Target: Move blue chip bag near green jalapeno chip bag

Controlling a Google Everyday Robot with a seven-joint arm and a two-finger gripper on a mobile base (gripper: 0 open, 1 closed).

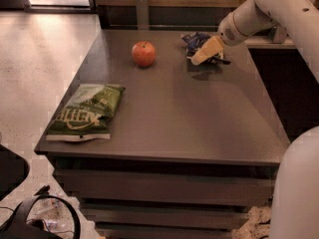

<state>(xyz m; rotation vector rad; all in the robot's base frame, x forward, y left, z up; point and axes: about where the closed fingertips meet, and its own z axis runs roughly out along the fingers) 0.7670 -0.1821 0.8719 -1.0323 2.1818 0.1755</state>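
The blue chip bag [197, 40] is a small, dark, crumpled bag at the far right of the table. My gripper [206, 52], with cream-coloured fingers, is open a little above it, with a shadow on the table below. The green jalapeno chip bag [87, 111] lies flat near the front left corner of the table, far from the blue bag. My white arm reaches in from the upper right.
A red apple [143, 53] stands on the table at the back, left of the blue bag. The dark table [189, 123] has edges on all sides. A counter and a wooden wall lie behind. Black cables lie on the floor at the lower left.
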